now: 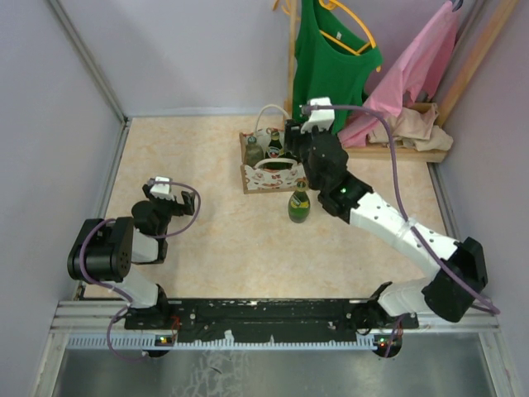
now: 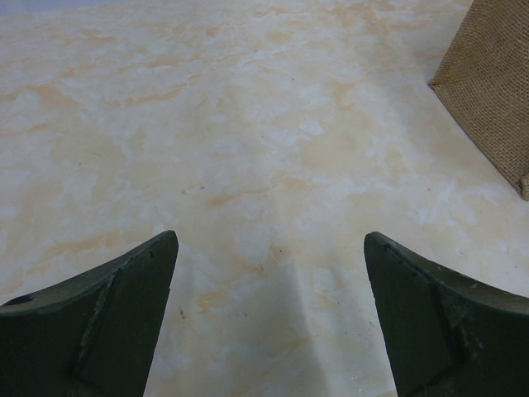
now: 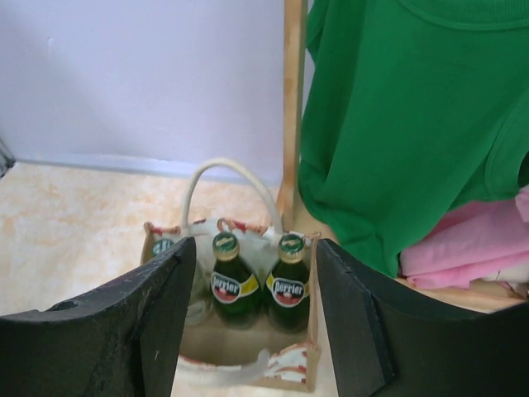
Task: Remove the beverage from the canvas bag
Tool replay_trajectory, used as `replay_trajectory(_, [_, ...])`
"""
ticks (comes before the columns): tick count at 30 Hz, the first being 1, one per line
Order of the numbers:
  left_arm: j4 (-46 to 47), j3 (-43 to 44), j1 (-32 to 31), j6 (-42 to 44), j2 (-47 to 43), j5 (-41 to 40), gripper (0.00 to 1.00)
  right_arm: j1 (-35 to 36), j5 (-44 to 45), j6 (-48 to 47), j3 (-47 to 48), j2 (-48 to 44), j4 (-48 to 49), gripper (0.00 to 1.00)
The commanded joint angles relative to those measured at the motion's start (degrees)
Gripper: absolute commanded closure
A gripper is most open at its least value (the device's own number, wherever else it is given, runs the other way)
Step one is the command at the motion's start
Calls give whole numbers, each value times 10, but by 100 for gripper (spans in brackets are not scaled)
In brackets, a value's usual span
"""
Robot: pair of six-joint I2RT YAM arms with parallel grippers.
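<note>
— So, where's the bottle point(image 1: 299, 203)?
— Standing on the surface point(image 1: 207, 248) beside the bag point(image 1: 266, 177); other bottles point(image 3: 235, 285) sit inside. My right hand point(image 3: 254, 246) hangs released above the bag, my left hand point(image 2: 270, 240) released, well apart.

White right arm point(image 1: 388, 219) reaches far forward, its black right gripper point(image 3: 256, 256) parted; white left arm point(image 1: 136, 244) sits folded, left gripper point(image 2: 271, 244) spread wide.

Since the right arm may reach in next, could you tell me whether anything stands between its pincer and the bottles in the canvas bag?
Nothing visible does. The right pincer hangs open above the canvas bag, and the two green bottles show bare caps; one white handle arches behind them, the other lies in front.
</note>
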Motion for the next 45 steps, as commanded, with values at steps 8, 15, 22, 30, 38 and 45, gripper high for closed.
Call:
replay_trajectory(8, [4,8,-4,5,0,-1,0,-107,-70,49,197,152,-102,41])
replay_trajectory(15, [4,8,-4,5,0,-2,0,-139,-123,58,276,250,-158,41])
replay_trajectory(22, [4,8,-3,5,0,-2,0,-157,-149,73,290,303,-180,39])
replay_trajectory(30, [4,8,-3,5,0,-2,0,-161,-159,73,289,330,-180,38])
replay_trajectory(38, [4,8,-3,5,0,-1,0,-161,-162,80,282,344,-180,40])
replay_trajectory(45, [4,8,-4,5,0,-2,0,-161,-168,80,273,351,-174,46])
